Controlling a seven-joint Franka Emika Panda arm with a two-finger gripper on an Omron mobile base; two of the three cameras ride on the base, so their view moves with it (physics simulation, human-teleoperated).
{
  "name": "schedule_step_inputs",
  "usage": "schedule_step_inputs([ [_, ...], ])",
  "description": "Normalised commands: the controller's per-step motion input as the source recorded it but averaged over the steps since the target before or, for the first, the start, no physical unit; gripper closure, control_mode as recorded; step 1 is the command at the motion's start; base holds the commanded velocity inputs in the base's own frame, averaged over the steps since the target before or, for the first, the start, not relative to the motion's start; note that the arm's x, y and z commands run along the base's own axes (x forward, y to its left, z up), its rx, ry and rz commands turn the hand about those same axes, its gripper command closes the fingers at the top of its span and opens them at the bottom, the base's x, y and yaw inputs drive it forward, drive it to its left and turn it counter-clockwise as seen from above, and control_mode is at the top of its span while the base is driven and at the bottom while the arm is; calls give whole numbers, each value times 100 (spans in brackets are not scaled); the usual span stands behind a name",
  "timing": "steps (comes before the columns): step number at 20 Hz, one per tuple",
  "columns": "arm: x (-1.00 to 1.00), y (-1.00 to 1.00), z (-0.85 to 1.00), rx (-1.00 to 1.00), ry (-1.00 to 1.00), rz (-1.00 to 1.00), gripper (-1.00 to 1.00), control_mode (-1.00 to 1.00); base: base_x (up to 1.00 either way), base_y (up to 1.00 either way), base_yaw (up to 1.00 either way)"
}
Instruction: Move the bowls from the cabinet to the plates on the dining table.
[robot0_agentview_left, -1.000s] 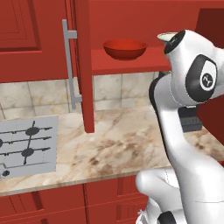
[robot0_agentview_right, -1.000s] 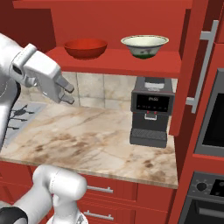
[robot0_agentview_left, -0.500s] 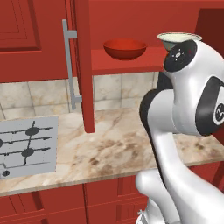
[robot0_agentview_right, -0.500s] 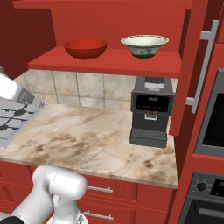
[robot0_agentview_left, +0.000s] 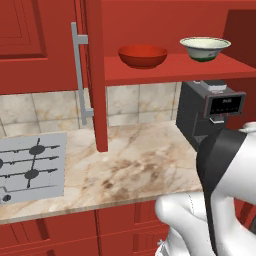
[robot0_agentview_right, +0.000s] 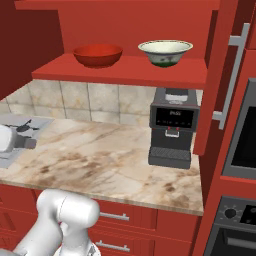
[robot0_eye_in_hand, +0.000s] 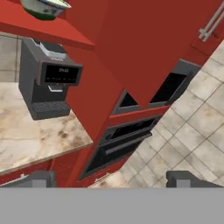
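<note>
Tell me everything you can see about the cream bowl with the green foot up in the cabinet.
The cream bowl is round and glossy, with a flaring pale rim, a faint greenish pattern around its side and a narrow dark green foot. It looks ceramic. It stands upright on the red shelf of the open cabinet, to the right of the wide red bowl with a clear gap between them, and roughly above the black coffee machine on the marble counter. Only the shelf touches it. Its inside is partly visible from these angles.

flat, even rendered light, no glare; soft shadow under the cabinet shelf (robot0_agentview_left: 170, 75); hand view slightly blurred.
</note>
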Motion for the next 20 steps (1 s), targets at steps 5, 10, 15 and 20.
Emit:
schedule_step_inputs([
  [5,-1,7,0,11,4,33,-100,-100,0,0,0],
  [10,28,3,0,13,21,37,-100,-100,0,0,0],
  [15,63,4,-2,13,13,24,-100,-100,0,0,0],
  [20,41,0,-3,13,0,0,-100,-100,0,0,0],
])
